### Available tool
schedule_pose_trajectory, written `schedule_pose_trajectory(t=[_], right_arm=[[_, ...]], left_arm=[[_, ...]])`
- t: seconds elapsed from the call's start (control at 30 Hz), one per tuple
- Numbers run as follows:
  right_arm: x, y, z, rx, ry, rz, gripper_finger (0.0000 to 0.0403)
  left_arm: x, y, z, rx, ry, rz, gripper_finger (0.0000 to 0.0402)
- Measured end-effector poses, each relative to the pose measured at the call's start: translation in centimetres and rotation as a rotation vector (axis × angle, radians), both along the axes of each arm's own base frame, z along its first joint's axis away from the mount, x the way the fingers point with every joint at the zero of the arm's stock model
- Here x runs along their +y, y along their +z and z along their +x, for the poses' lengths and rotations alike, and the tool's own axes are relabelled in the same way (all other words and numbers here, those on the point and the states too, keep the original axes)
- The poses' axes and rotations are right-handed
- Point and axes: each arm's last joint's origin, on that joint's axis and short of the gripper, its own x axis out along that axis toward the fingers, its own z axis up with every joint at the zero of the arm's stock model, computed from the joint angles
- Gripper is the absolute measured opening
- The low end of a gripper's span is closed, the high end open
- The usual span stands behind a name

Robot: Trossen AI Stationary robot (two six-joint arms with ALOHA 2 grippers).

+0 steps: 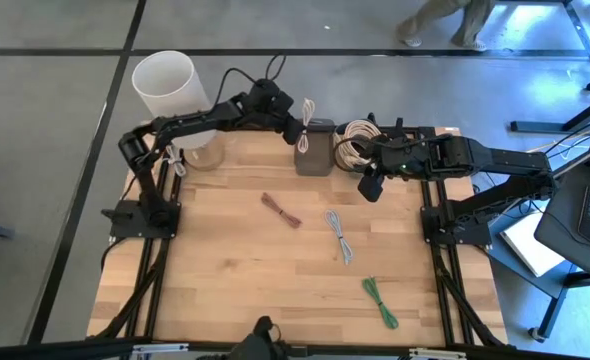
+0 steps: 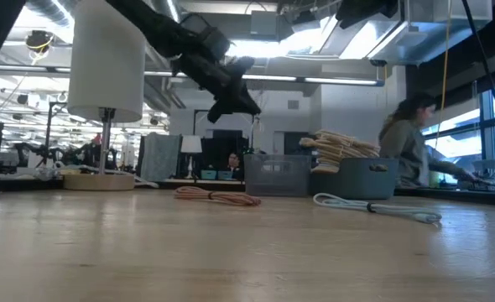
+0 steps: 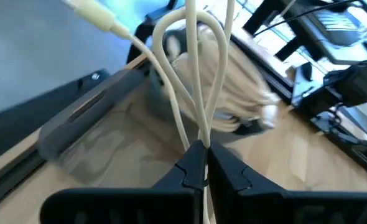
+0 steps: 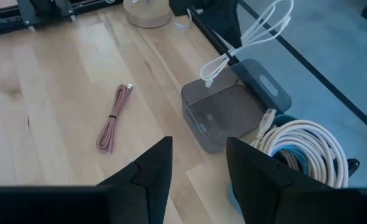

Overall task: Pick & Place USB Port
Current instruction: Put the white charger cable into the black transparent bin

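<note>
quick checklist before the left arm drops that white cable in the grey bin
1. Left gripper shut on white cable: ok.
2. Cable hangs above the grey bin: ok in the right wrist view.
3. Bin has room: ok, it looks empty.
4. Right gripper out of the drop path: cannot tell; it is open, close beside the bin, above the coil bowl.
5. Cable ends free of the bin rim: cannot tell.
6. Pink, grey and green cables lie on the table, waiting: ok.

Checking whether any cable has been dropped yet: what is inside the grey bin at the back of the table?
The grey bin looks empty; the left hand holds a white cable above it. Its near inner corner is hidden.
</note>
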Motion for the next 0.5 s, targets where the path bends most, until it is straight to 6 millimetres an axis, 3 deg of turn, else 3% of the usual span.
schedule_pose_trajectory(t=[0.33, 0.5], right_arm=[[0.0, 0.0, 0.0, 0.002, 0.002, -0.002, 0.0155], [0.0, 0.0, 0.0, 0.011, 0.017, -0.017, 0.0155]], left_arm=[[0.9, -3.2, 0.9, 0.051, 0.007, -0.066, 0.0002], [1.0, -3.5, 1.0, 0.058, 0.017, -0.065, 0.0002]])
